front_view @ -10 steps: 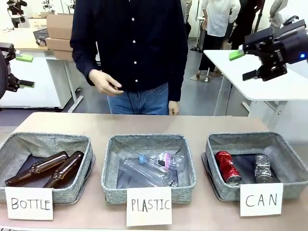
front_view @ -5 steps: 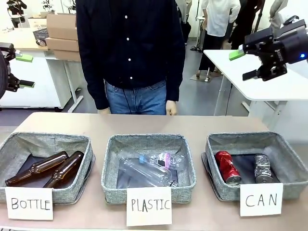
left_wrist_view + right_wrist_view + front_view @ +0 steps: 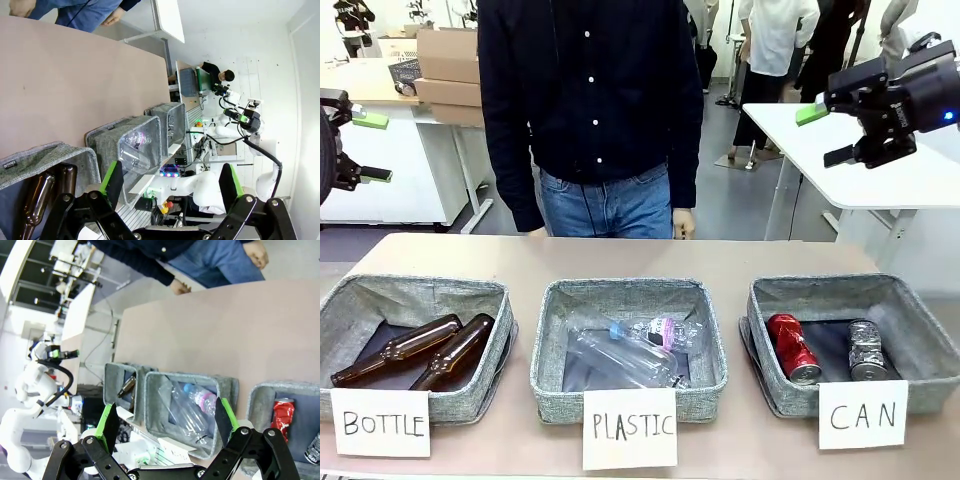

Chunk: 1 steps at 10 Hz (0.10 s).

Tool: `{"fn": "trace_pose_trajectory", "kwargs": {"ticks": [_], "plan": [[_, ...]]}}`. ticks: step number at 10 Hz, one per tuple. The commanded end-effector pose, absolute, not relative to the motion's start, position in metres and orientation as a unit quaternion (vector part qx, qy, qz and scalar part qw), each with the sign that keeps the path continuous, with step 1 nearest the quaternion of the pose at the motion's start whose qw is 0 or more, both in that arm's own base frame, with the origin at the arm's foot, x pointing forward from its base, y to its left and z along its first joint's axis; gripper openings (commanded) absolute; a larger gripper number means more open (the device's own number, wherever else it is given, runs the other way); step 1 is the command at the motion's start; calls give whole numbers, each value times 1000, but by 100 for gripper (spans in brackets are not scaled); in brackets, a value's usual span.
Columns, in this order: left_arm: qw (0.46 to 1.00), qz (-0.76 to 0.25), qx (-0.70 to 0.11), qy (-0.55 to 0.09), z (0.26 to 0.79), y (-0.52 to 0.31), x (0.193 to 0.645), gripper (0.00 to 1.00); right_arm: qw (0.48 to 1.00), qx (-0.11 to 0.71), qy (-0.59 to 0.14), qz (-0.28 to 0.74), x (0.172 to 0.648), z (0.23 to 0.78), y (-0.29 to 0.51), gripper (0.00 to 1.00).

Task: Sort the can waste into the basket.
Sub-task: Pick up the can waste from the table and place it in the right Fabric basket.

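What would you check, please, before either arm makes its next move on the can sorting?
1. Red can lies inside the CAN basket: ok.
2. Silver-and-black can lies in the same basket, beside the red one: ok.
3. No can left on the bare table between the bins and the person: ok.
4. Left gripper raised off the table, open and holding nothing: ok.
5. Right gripper raised above the basket, open and holding nothing: ok.
6. Person's hand at the far table edge, away from the bins: ok.
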<state>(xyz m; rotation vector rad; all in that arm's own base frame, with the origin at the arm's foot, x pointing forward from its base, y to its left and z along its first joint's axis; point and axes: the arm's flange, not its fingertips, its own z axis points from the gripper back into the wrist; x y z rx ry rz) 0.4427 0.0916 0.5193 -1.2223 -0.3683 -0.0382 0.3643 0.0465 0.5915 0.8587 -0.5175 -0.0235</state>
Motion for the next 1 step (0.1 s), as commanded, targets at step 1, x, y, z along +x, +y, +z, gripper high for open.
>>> {"fn": "trace_pose_trajectory", "kwargs": {"ticks": [1], "plan": [[805,-20,-570,-163,523,92,442,100,872,414,-261,-12,365,589,48,100]]}}
